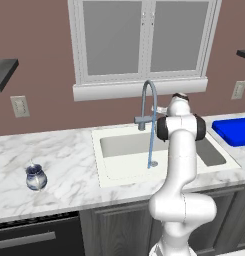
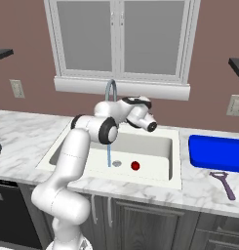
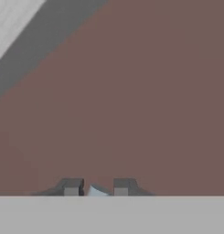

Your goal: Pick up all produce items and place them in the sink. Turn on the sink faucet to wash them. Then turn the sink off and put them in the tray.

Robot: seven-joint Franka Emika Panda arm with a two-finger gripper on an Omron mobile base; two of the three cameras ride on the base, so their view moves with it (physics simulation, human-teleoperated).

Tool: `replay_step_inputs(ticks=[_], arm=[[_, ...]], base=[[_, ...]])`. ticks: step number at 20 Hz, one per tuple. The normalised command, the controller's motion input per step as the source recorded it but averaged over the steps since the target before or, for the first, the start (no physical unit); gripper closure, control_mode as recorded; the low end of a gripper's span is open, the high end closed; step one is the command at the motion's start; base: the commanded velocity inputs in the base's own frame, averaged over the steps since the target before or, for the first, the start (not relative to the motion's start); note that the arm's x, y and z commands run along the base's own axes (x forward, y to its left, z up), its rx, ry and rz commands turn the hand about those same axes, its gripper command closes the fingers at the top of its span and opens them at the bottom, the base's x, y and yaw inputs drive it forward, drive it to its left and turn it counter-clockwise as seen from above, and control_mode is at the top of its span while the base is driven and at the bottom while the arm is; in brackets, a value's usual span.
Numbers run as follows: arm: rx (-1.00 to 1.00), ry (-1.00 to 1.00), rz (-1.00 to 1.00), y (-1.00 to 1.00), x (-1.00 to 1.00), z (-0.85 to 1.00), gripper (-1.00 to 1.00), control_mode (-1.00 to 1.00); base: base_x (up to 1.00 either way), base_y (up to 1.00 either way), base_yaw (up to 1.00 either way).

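The red fruit [image 2: 135,165] lies on the floor of the white sink [image 2: 155,141], just right of the round drain [image 2: 117,163]. A thin stream of water [image 1: 151,145] runs from the arched spout of the grey faucet [image 1: 148,97] into the basin. My hand [image 2: 138,113] is raised behind the sink, right beside the faucet and well above the fruit. In the hand view my gripper [image 3: 96,187] faces the brown wall, its fingertips [image 3: 72,187] close together with a pale sliver showing between them. The blue tray [image 2: 216,152] sits on the counter right of the sink.
A blue-and-white jar [image 1: 35,177] stands on the marble counter [image 1: 59,150] far left of the sink. A purple-handled peeler [image 2: 223,183] lies in front of the tray. The window sill [image 1: 139,90] runs just behind the faucet.
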Motion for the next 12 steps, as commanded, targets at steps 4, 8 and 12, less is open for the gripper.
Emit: replay_step_inputs(ticks=[4,8,12], arm=[[0.0,-0.05,0.29,0.0,0.11,0.0,1.0,-1.0],[0.0,-0.08,0.31,0.08,0.12,0.0,1.0,-1.0],[0.0,-0.12,0.31,0.31,0.06,0.0,1.0,-1.0]], base=[[0.0,0.0,0.0],[0.0,0.0,0.0],[0.0,0.0,0.0]])
